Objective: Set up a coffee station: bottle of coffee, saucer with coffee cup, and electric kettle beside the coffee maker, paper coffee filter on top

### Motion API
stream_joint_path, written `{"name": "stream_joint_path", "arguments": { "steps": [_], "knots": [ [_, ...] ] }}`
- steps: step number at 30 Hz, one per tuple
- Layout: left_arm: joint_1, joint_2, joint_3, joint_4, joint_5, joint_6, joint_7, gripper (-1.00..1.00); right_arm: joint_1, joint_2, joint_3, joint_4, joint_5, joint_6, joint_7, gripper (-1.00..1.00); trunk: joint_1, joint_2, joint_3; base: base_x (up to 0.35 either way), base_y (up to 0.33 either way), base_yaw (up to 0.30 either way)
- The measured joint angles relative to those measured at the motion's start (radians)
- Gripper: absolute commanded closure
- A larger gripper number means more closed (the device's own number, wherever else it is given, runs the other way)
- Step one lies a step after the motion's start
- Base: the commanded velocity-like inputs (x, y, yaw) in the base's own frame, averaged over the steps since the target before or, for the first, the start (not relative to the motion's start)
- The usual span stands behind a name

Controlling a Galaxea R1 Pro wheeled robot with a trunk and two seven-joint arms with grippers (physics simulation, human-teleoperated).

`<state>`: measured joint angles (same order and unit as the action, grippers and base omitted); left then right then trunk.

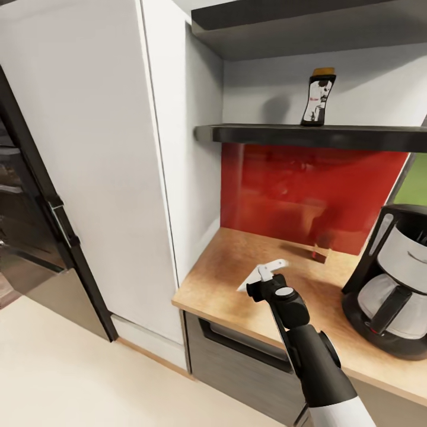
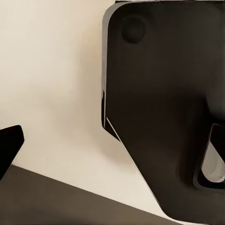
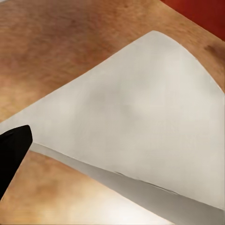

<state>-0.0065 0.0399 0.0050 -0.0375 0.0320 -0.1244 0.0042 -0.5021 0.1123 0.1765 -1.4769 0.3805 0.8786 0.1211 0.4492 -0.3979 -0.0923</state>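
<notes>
The filter (image 1: 264,274) shows against the counter (image 1: 225,279), well to the left of the coffee maker (image 1: 394,279) and out from the red backsplash (image 1: 308,190). The right claw (image 1: 267,283) is at its near edge, reaching from the counter's front. Whether the claw has closed on the paper I cannot tell: the fingers are hidden behind the wrist in the head view, and the right wrist view catches just one black fingertip (image 3: 11,154) beside the sheet.

By my judgement the filter is very light, thin and floppy, apt to crumple. A pinch on the raised near rim, where the two layers part, looks the best hold; a gentle squeeze should do.

The right wrist view gives the paper close up (image 3: 136,122): a white cone against the wood, with a folded lower layer and shadow under its edge. The head view instead gives the layout: the coffee maker to the right of the filter, and the bottle (image 1: 318,98) upright on the shelf (image 1: 308,136) above and behind it.

The left wrist view looks at pale floor and a dark robot part; one fingertip (image 2: 9,145) shows, the left claw's opening unreadable
</notes>
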Motion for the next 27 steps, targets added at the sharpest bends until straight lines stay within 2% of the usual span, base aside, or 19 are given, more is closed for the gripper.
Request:
{"name": "stream_joint_path", "arguments": {
  "steps": [5, 9, 13, 27],
  "knots": [
    [-0.001, 0.002, 0.001, 0.000, 0.000, 0.002, 0.000, -1.00, 0.000, -0.001, -0.002, 0.000, 0.000, 0.000, 0.000, 1.00, 0.000, 0.000, 0.002, 0.047, 0.229, -0.075],
    [-0.001, 0.021, 0.003, 0.000, 0.001, 0.003, 0.001, -1.00, 0.000, -0.001, -0.001, 0.000, 0.000, 0.000, 0.000, 1.00, 0.000, 0.000, 0.007, 0.003, 0.170, -0.171],
    [-0.001, 0.025, 0.003, 0.000, 0.001, 0.004, 0.001, -1.00, 0.000, -0.001, 0.000, 0.000, 0.000, 0.000, 0.000, 1.00, 0.000, 0.000, 0.012, 0.001, 0.140, -0.185],
    [-0.001, 0.024, 0.003, 0.000, 0.002, 0.002, 0.001, -1.00, 0.000, 0.001, 0.001, 0.000, 0.000, 0.000, 0.000, 1.00, 0.000, 0.000, 0.030, 0.000, 0.023, -0.213]
  ]
}}
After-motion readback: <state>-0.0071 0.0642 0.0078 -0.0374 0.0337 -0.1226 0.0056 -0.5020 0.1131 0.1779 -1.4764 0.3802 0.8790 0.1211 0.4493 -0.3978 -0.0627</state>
